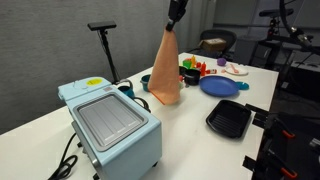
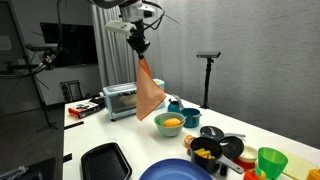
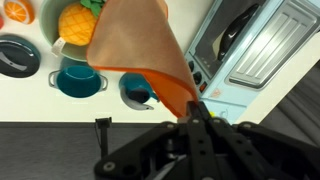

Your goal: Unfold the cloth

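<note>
Hanging from the gripper (image 1: 176, 14) at the top of an exterior view, the orange cloth (image 1: 166, 70) widens downward like a cone. Its lower edge is near the white table (image 1: 185, 132), between a pale blue toaster oven (image 1: 110, 122) and a blue plate (image 1: 220, 86); whether it touches the tabletop I cannot tell. In an exterior view from farther off, the gripper (image 2: 140, 42) pinches the top corner of the cloth (image 2: 148, 92), high above a bowl (image 2: 170, 123) with yellow contents. In the wrist view the gripper (image 3: 197, 118) is closed on the cloth (image 3: 135, 45), which hangs in front of a pale green bowl (image 3: 78, 78), with the toaster oven (image 3: 262, 50) off to the side.
</note>
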Controlling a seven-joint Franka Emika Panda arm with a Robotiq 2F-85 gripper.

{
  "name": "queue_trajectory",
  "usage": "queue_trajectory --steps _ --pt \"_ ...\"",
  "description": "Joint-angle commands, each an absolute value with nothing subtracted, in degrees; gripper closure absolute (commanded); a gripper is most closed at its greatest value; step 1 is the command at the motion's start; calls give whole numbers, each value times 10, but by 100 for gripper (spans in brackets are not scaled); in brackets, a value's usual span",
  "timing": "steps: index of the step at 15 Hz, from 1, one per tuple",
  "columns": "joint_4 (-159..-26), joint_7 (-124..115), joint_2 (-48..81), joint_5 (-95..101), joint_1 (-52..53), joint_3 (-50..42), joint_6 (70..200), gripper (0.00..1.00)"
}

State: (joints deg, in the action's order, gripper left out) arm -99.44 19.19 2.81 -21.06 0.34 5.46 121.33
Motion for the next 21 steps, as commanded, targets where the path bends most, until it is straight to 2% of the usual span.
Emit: queue_trajectory --steps 1,10,21 --pt "-1044 139 -8 -175 -2 26 1247 100" --pt "-1107 -16 -50 -129 -40 -40 1326 100" --pt "-1126 -182 -43 70 -38 -22 1303 100"
